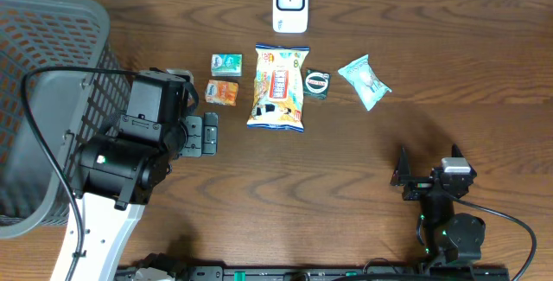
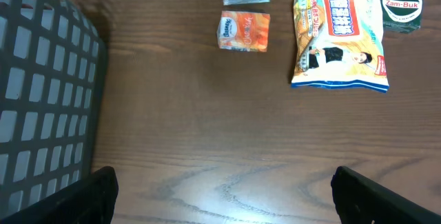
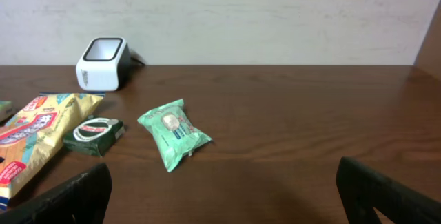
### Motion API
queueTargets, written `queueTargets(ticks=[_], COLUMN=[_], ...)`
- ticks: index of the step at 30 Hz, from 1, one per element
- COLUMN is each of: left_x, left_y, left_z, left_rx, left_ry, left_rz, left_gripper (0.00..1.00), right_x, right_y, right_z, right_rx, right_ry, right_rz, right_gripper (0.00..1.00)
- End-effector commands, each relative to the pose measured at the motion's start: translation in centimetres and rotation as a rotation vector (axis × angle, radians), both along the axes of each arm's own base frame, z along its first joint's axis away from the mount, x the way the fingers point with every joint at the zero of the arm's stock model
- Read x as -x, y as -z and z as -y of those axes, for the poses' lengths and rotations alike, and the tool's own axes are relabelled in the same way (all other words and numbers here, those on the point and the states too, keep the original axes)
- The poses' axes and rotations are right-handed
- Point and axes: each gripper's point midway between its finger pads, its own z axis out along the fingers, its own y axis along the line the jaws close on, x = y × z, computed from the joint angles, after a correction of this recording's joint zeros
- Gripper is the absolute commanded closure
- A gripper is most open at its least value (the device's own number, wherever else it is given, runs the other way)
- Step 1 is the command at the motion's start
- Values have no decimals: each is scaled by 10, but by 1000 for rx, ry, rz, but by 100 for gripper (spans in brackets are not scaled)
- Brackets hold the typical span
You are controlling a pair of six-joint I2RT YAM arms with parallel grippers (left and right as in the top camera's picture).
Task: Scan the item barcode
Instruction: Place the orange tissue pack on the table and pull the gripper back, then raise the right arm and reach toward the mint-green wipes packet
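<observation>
1. Now both my hands are spread wide apart and hold nothing. The left hand is beside the basket, and the right hand is near the table's front edge.
2. The snack bag, Zam-Buk box and green packet lie in a row ahead of me.
3. The scanner stands behind them.

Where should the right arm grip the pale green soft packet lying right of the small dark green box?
Probably across its narrow middle, coming down from above with the open right gripper. The pale green packet lies flat and slanted, clear of the dark green box, so the wrist should turn to span its width.
</observation>
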Motion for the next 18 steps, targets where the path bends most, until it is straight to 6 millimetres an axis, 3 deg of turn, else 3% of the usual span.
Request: queueTargets(ticks=[1,15,18], left_x=[-1,-1,-1], left_y=[-3,-3,-3], left_z=[-1,-1,-1], left_rx=[-5,-5,-5], left_ry=[-2,-2,-2], left_rz=[4,4,4], left_gripper=[2,2,2], right_x=[0,0,0], right_y=[1,1,-7], right_z=[2,2,2], right_rx=[-10,-10,-12], right_ry=[7,7,10], right_rz=[-4,-4,31], right_gripper=[1,1,1])
